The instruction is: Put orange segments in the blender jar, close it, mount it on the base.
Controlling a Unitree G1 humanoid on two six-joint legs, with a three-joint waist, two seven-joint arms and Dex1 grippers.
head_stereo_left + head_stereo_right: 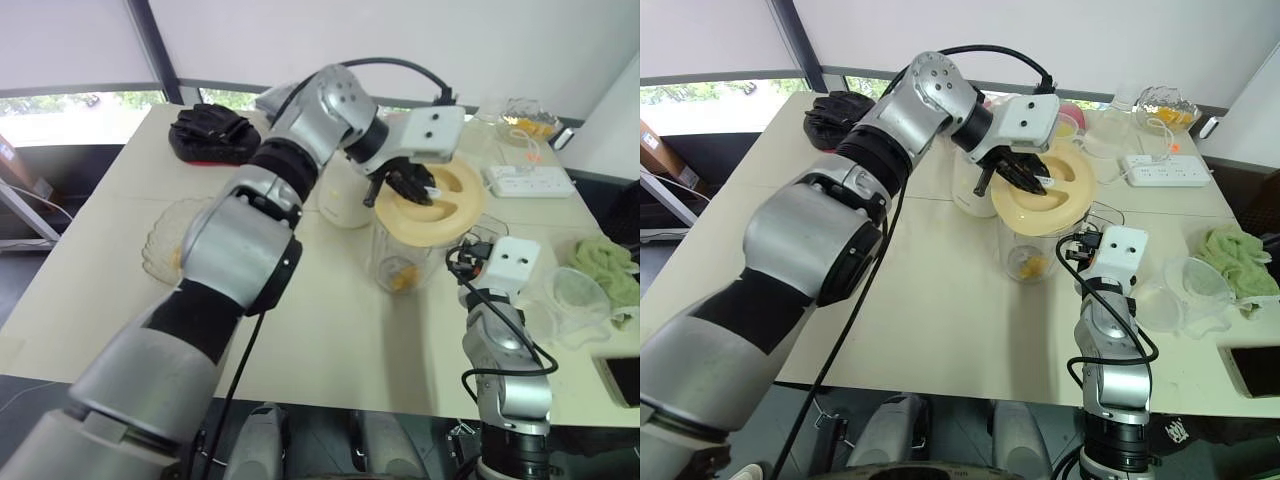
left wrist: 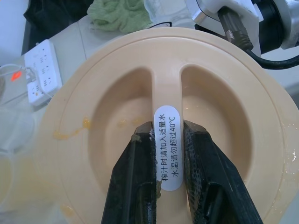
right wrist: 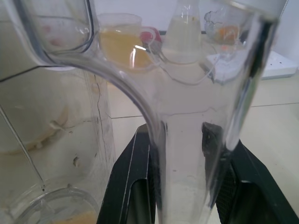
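- Plainly legible on the lid's (image 2: 88, 121) centre ridge is one white label (image 2: 166, 119) with two lines of Chinese: "榨汁时请加入适量水" and "水温请勿超过40°C".
- My left hand (image 2: 167, 133) is clamped on that ridge, one black finger on each side of the label, with nothing of the writing covered.
- No other writing can be read. The one white power strip (image 2: 41, 70) shows sockets but no brand.
- One cream lid lies tilted over the mouth of the one clear blender jar (image 1: 400, 262), which stands on the desk (image 1: 330, 330). I cannot tell whether the lid's rim is seated.
- My right hand (image 3: 180, 137) is closed on the jar's clear handle (image 3: 182, 88), one finger on each side of it. The fingertips are blurred behind the plastic.
- Orange segments (image 1: 1028, 266) lie as a small clump at the jar's bottom, and I cannot count them through the wall.
- One cream-white body (image 1: 340, 200) stands just behind the jar, partly hidden by my left arm. I cannot tell whether it is the base.
- One glass bowl (image 1: 525, 120) with orange pieces sits at the far edge, near the power strip.
- One green cloth (image 1: 610, 265) lies to the right, cut off by the picture's edge.
- One black glove-like thing (image 1: 210, 135) rests at the far left corner, well apart from the jar.
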